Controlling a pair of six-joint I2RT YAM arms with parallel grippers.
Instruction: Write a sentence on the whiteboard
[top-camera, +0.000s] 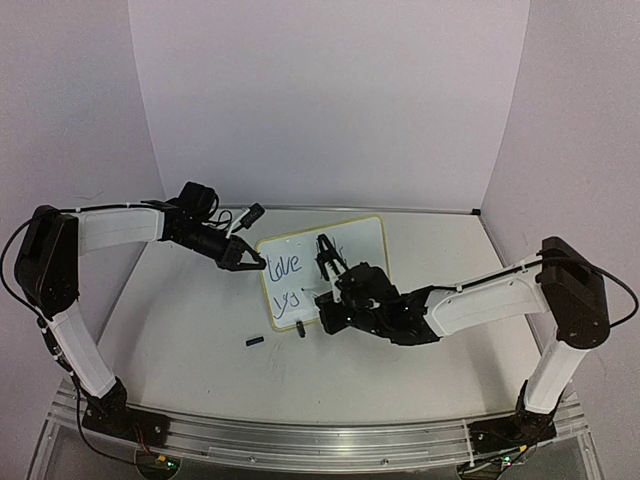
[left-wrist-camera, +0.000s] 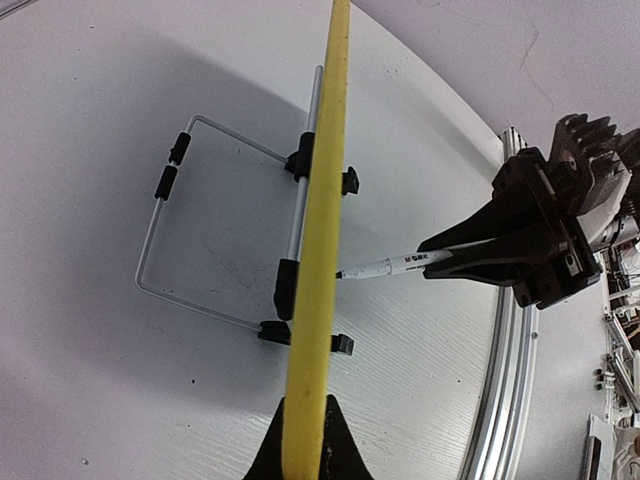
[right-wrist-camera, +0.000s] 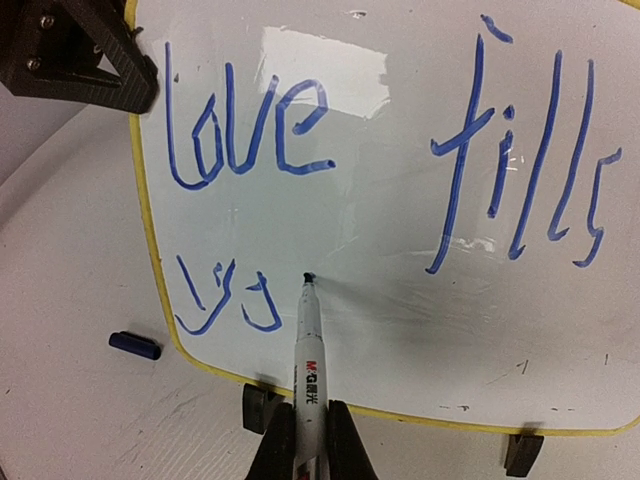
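The whiteboard (top-camera: 365, 240) stands tilted at mid-table, yellow-rimmed; the right wrist view faces its front (right-wrist-camera: 400, 340) and the left wrist view looks along its rim (left-wrist-camera: 325, 230). The sentence in blue reads "love" (right-wrist-camera: 245, 125) and "fills" (right-wrist-camera: 520, 170), with a few strokes (right-wrist-camera: 225, 295) on a second line. My left gripper (top-camera: 243, 260) (left-wrist-camera: 305, 405) is shut on the board's left edge. My right gripper (top-camera: 328, 262) (right-wrist-camera: 310, 415) is shut on a white marker (right-wrist-camera: 310, 350) (left-wrist-camera: 390, 266). Its tip touches the board just right of the second-line strokes.
A blue marker cap (top-camera: 254, 341) (right-wrist-camera: 134, 345) lies on the table left of the board. Black clip feet (right-wrist-camera: 258, 405) (right-wrist-camera: 523, 452) hold the board's lower rim. A wire stand (left-wrist-camera: 165, 240) props it from behind. An aluminium rail (top-camera: 300, 435) runs along the near edge.
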